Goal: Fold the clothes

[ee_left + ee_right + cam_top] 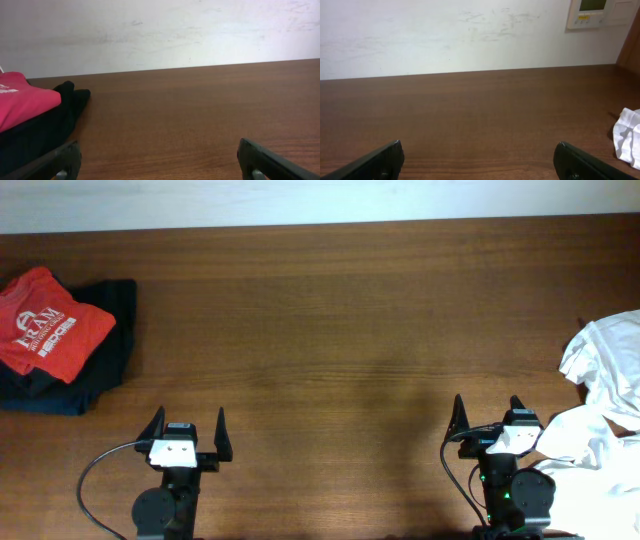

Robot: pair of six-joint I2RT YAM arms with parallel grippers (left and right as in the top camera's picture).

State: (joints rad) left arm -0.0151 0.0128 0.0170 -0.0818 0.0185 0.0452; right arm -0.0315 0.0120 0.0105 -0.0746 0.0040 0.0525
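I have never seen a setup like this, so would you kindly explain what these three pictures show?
Two robot arms stand at a wooden table. The overhead view looks down: the left gripper and right gripper sit at the near edge, both open, holding nothing. The other two pictures come from a camera on each wrist, so its dark fingers show in the bottom corners. A crumpled white T-shirt lies at the right; a red shirt rests on a dark folded garment at the left.

Overhead's right edge cuts off the wrinkled white fabric T-shirt (pixel 610 355). The red lettered shirt (pixel 45 320) largely covers the dark folded garment (pixel 100 365).
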